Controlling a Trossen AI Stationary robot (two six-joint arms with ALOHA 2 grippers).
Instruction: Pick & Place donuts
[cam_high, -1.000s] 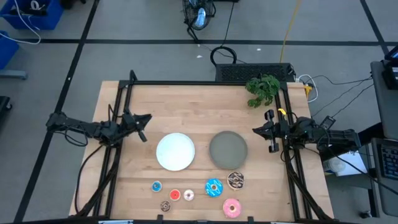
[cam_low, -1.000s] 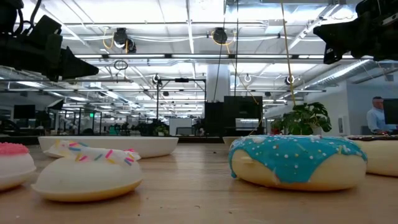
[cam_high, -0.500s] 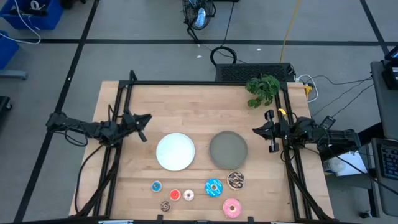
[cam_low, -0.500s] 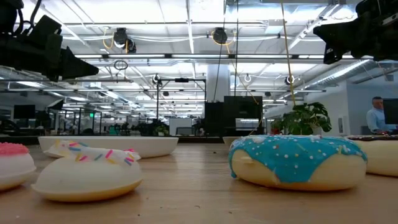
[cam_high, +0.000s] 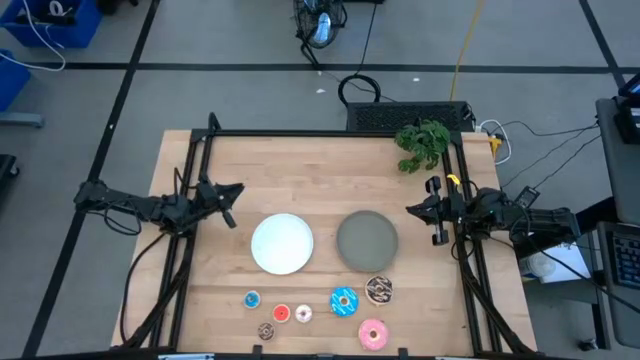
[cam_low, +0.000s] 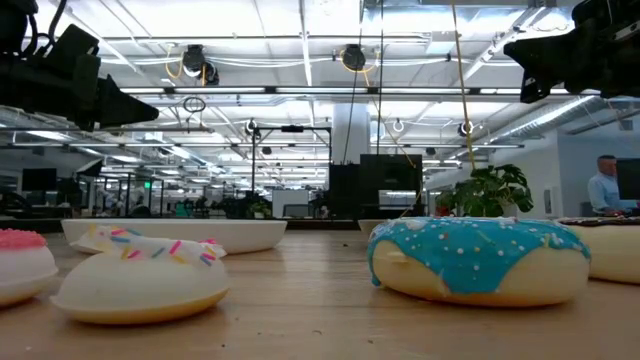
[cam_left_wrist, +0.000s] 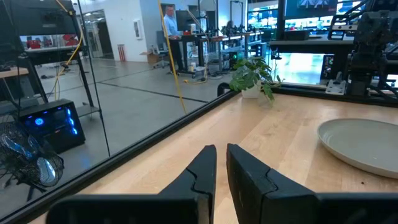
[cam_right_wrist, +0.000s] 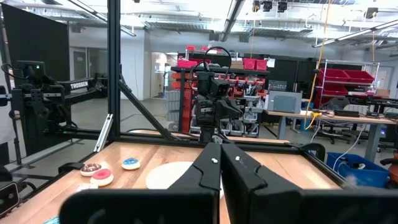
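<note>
With the left gripper (cam_high: 232, 205) slightly open, the right gripper (cam_high: 420, 210) closed and both empty, open the fingers wide before descending squarely over the blue-iced donut (cam_high: 344, 301).

Lay flat in a near-edge cluster: blue-iced donut (cam_high: 343, 301), brown white-drizzled donut (cam_high: 379, 289), pink-iced donut (cam_high: 372, 333), four mini toy rings (cam_high: 281, 314) leftward.

Seven donuts lie on the bench (cam_high: 200, 290) near its 6 o'clock edge: three large, namely blue (cam_high: 344, 301), pink (cam_high: 372, 333) and brown drizzled (cam_high: 379, 289); four mini, namely blue (cam_high: 251, 299), red (cam_high: 281, 314), pale (cam_high: 303, 314) and brown (cam_high: 266, 331). Two plates: one white (cam_high: 282, 243), one grey (cam_high: 367, 240). One plant (cam_high: 423, 143) at 1 o'clock.
</note>
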